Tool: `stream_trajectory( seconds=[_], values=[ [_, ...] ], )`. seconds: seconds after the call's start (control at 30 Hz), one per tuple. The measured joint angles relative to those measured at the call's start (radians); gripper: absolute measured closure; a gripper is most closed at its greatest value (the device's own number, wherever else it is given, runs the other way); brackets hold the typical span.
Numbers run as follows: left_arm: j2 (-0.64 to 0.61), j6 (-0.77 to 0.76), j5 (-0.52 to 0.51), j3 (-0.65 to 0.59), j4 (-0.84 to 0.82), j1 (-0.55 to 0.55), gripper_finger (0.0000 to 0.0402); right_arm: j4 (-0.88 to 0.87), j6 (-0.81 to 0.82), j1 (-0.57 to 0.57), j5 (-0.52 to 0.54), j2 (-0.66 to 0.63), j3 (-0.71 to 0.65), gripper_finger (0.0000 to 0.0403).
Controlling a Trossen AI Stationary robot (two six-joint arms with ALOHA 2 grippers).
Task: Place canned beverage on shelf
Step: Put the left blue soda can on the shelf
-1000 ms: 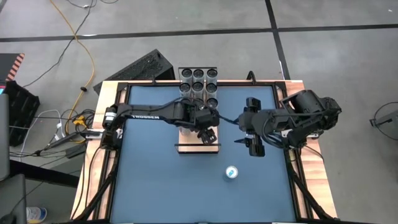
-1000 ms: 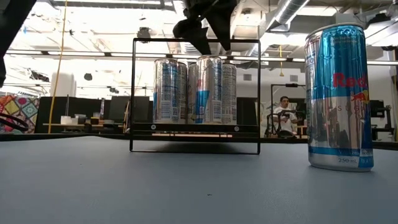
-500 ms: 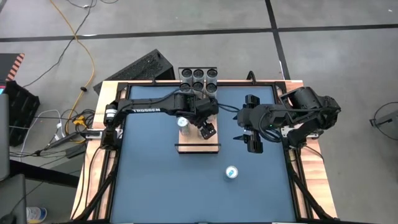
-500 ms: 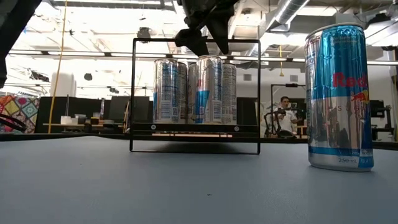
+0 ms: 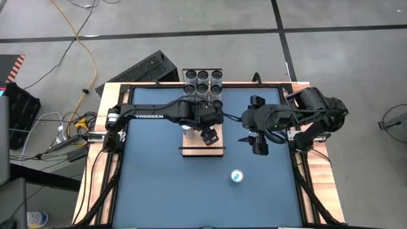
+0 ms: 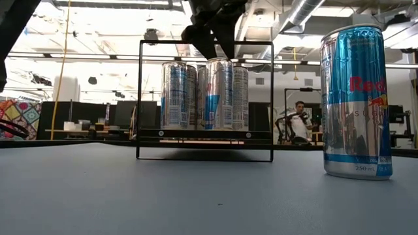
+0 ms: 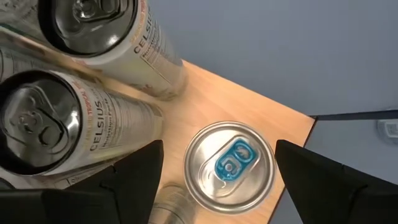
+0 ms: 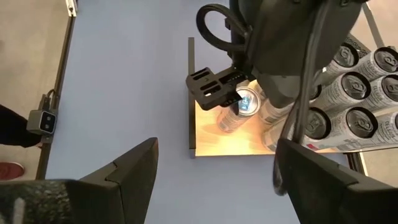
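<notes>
A blue surface (image 5: 152, 184) edged with wooden strips is seen from above, with two dark arms reaching in over it. Near its far edge lies the shelf (image 5: 216, 150), a narrow light-wood board with black rails, loaded at its far end with tall Celsius cans (image 7: 93, 124).

The left claw (image 5: 209, 134) hangs above the shelf with its fingers spread wide and nothing held. Directly below it, a blue-tabbed beverage can (image 7: 230, 163) stands upright on the bare wood beside the Celsius cans, so the release step is judged complete. The right claw (image 5: 257, 147) hovers open and empty over the surface, beside the shelf.

A second beverage can (image 5: 236, 176) stands on the surface, well apart from the shelf. It is judged that the next move calls for closing the left claw on the blue-tabbed can below it.
</notes>
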Motion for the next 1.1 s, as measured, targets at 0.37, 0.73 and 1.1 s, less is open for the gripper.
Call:
stream_trajectory(
  seconds=[0.37, 0.73, 1.1],
  values=[
    [0.05, 0.026, 0.042, -0.002, -0.048, -0.006, 0.0106, 0.0, -0.001, 0.0, -0.008, 0.0, 0.0, 0.0092],
    [0.059, 0.05, 0.053, -0.001, -0.041, -0.005, 0.0133, 0.0, -0.001, 0.0, -0.008, 0.0, 0.0, 0.0092],
    [0.059, 0.186, 0.092, 0.0, -0.07, 0.005, 0.018, 0.0, -0.002, 0.0, -0.008, 0.0, 0.0, 0.0092]
  ],
)
